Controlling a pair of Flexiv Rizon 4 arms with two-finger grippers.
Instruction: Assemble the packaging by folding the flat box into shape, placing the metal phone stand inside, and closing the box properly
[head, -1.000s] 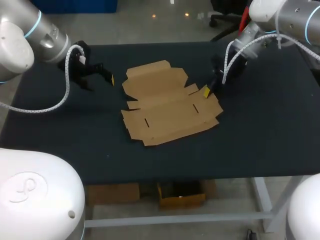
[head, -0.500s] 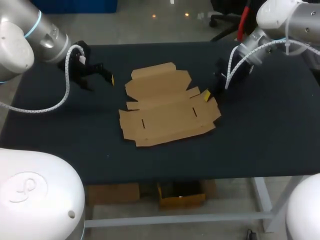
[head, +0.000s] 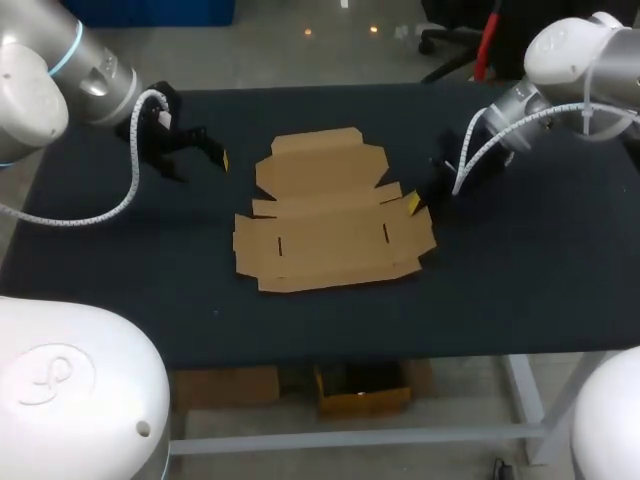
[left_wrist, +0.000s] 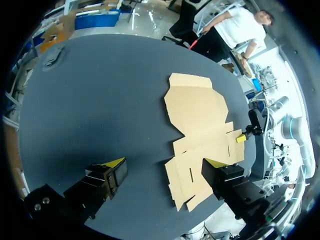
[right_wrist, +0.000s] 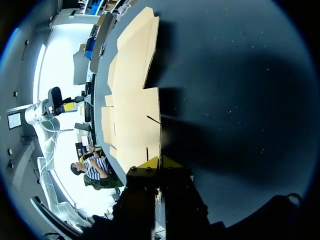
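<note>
The right pincer (right_wrist: 160, 162) has its two yellow tips pressed close on a thin flap edge of the flat box (right_wrist: 132, 100), so it pinches the cardboard from two sides. Ahead of this pincer the box spreads out, unfolded and flat on the dark table (head: 520, 290), with its slots and side flaps showing. The left pincer (left_wrist: 164, 166) is spread wide, and nothing sits between its fingers. It is over the table, near the box but apart from it. The cardboard lies ahead of it, more toward one finger's side, and the right pincer holds the box's far edge
</note>
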